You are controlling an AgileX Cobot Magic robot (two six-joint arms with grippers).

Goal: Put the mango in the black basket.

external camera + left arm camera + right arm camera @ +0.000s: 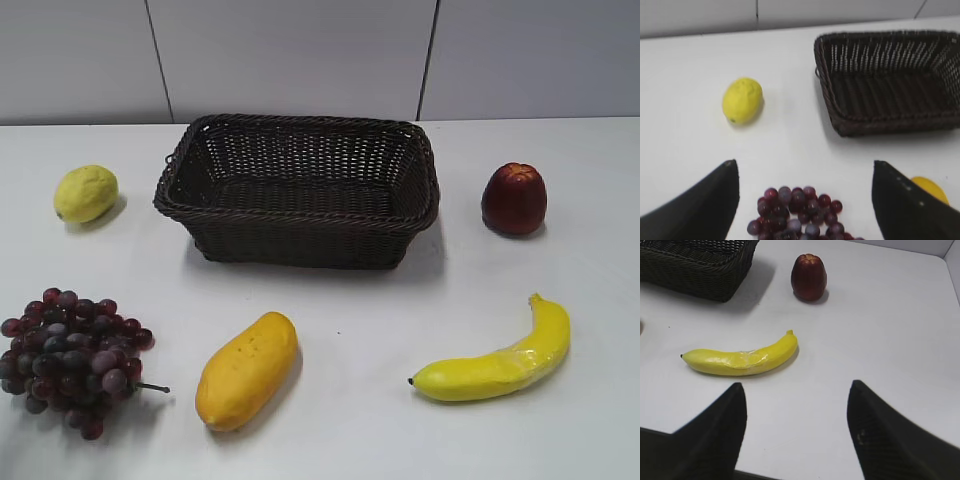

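— Both claws first, please: how do they stand?

— Left gripper (805,200) is spread wide on my screen, its two dark fingers (705,205) apart above the table with nothing between them. Under it I see the grapes (800,215), not touched. Right gripper (795,435) is spread too, hanging over bare white table (900,330), holding nothing.

— Where is the mango?

— I have the mango (247,369) lying on the table at the front, left of centre in the exterior view, its long axis slanted. It sits between the grapes (70,358) on its left and the banana (498,358) on its right, apart from both. In the left wrist view only a yellow sliver of it (930,187) shows behind the right finger.

— And the black basket?

— I see the black basket (300,215) standing upright behind the mango, well apart from it, nothing inside. A lemon (86,193) lies to its left, a dark red fruit (514,198) to its right. From the right wrist camera the banana (742,358) lies just ahead of the claw, the red fruit (809,277) farther on, near the basket's corner (715,275).
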